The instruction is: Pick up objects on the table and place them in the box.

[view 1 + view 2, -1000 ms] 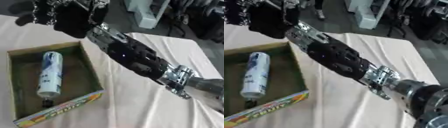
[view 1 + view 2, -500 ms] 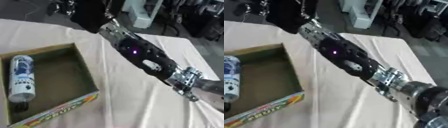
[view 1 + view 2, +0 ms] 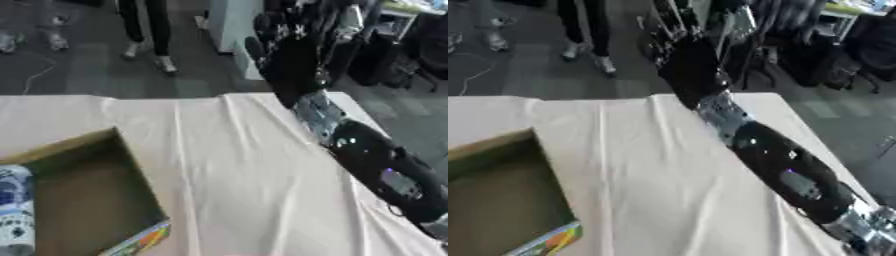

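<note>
**Right arm raised beyond the box, one item already inside**

Table (image 3: 227, 165): covered in a pale cloth, wrinkled. No loose objects show on the cloth right of the box.

Box (image 3: 131, 185): open cardboard, at the table's near left corner, with a coloured printed strip on its front edge.

Right arm (image 3: 376, 165): black with silver joints, reaches from the lower right diagonally up past the box's far right side.

Right hand (image 3: 293, 55): held high over the table's far edge, well away from the box. It blurs against the dark clutter behind it; cannot tell whether the fingers are spread or curled, nor whether they hold anything.

Bottle (image 3: 13, 210): white with blue print, lies on its side against the box's left wall.

Left hand: not seen.

Judgement: between picks. Next move calls for finding another object beyond the box and bringing the hand down over it.
</note>
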